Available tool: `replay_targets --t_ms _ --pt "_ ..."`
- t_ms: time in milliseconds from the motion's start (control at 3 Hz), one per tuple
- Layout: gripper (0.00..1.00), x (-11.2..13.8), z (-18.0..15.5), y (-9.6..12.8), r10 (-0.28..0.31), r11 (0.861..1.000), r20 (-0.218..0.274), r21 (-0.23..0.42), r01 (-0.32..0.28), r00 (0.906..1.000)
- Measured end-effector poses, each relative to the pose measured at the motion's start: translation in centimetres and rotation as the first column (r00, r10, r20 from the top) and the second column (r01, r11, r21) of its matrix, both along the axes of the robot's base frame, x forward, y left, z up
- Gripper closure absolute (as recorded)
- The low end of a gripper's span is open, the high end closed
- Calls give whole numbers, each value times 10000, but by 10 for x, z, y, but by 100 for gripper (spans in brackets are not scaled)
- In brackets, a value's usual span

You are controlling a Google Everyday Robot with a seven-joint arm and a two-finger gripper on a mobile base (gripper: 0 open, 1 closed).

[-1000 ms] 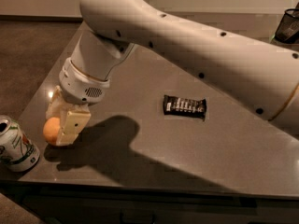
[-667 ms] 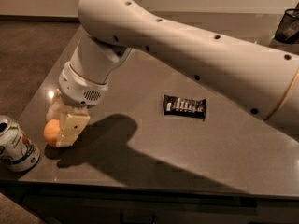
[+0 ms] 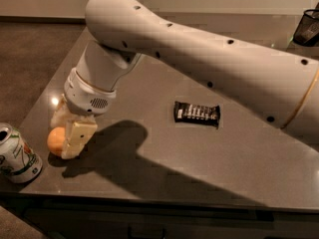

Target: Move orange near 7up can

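The orange (image 3: 55,141) rests low on the dark table (image 3: 164,168) near its front left corner. My gripper (image 3: 67,128) hangs from the big white arm, slanting down to the orange. Its two cream fingers (image 3: 78,137) stand on either side of the orange and are opening; the near finger hides the orange's right side. The 7up can (image 3: 17,156), white and green with a silver top, stands tilted at the table's front left edge, a short gap to the left of the orange.
A black snack bar wrapper (image 3: 197,113) lies in the middle of the table. A black mesh holder (image 3: 307,28) stands at the far right corner. The table's front and left edges are close to the can. Brown carpet lies to the left.
The arm's upper part has shifted slightly; the gripper and the orange have stayed almost in place beside the can, sinking a touch toward the table.
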State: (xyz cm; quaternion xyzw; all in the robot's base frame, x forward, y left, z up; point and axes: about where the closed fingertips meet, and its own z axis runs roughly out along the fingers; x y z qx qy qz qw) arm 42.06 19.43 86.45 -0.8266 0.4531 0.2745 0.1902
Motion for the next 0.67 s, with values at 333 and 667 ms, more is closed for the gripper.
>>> replay_targets --t_ms 333,667 --pt "0 1 1 0 2 10000 -15 48 -2 10000" --pt "0 1 1 0 2 10000 -15 48 -2 10000"
